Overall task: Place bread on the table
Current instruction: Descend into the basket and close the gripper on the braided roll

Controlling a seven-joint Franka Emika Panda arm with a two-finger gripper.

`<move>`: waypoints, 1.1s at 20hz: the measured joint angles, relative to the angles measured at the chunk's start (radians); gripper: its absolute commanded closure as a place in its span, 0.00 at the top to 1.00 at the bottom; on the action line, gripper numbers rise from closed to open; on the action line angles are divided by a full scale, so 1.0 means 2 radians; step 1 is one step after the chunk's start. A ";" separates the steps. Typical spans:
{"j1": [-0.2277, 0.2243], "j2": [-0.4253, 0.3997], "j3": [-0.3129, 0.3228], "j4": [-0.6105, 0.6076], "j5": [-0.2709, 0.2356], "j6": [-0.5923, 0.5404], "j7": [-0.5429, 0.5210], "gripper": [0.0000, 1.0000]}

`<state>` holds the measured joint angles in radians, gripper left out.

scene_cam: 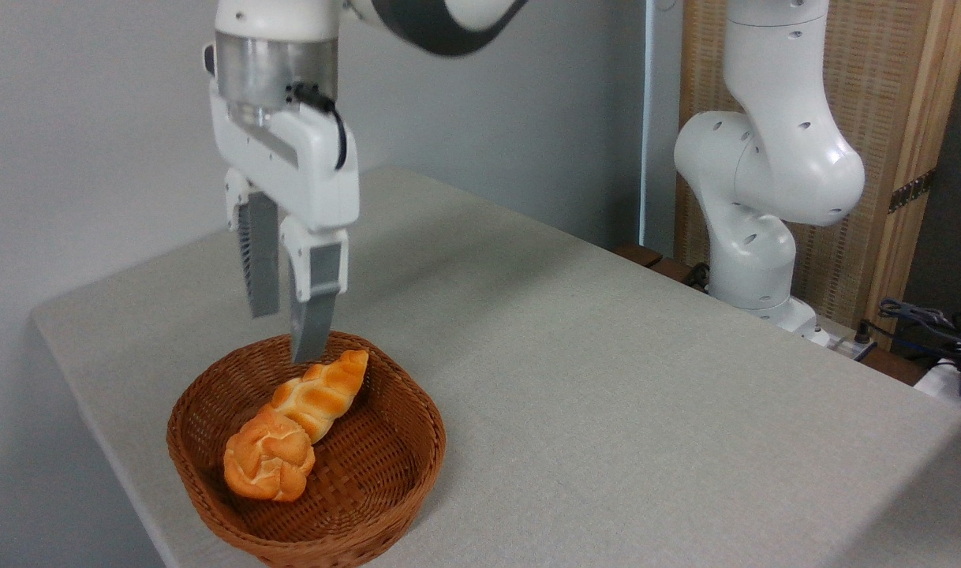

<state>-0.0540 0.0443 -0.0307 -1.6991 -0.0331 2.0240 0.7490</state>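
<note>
The pincer [285,335] hangs above the rear rim of the basket [386,481], fingers pointing down with a wide gap between them and nothing held. Its tips stand over the tapered end of the loaf [323,392], not over the bun [269,464], so a grasp of the bun likely calls for a shift toward the basket's front left.

The bun lies in the basket, at the front left of its floor, touching the loaf's thick end. It does not yet rest on the desk [607,379].

Materials and shapes:
- Bun: round, knotted, glossy golden-orange crust with paler creases. The domed form offers no flat faces, so the fingers probably need to straddle its widest part.
- Loaf: longer, braided, tapering to a point at the rear.
- Basket: brown woven wicker, shallow, with a raised rim that limits any sideways approach.
- Desk: plain grey-beige cloth cover, smooth, with wide free area to the right of the basket.
- Fingers: flat grey pads, one ribbed on the visible face.
</note>
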 measured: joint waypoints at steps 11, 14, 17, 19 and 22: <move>0.000 0.065 -0.019 -0.036 0.000 0.108 0.007 1.00; -0.001 0.082 -0.035 -0.037 0.000 0.111 0.007 1.00; 0.000 0.095 -0.039 -0.037 0.000 0.126 0.007 0.99; 0.001 0.101 -0.039 -0.037 0.000 0.141 0.008 0.66; 0.002 0.104 -0.039 -0.037 0.000 0.153 0.036 0.25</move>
<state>-0.0491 0.2529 -0.1086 -1.7740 -0.0331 2.3306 0.8203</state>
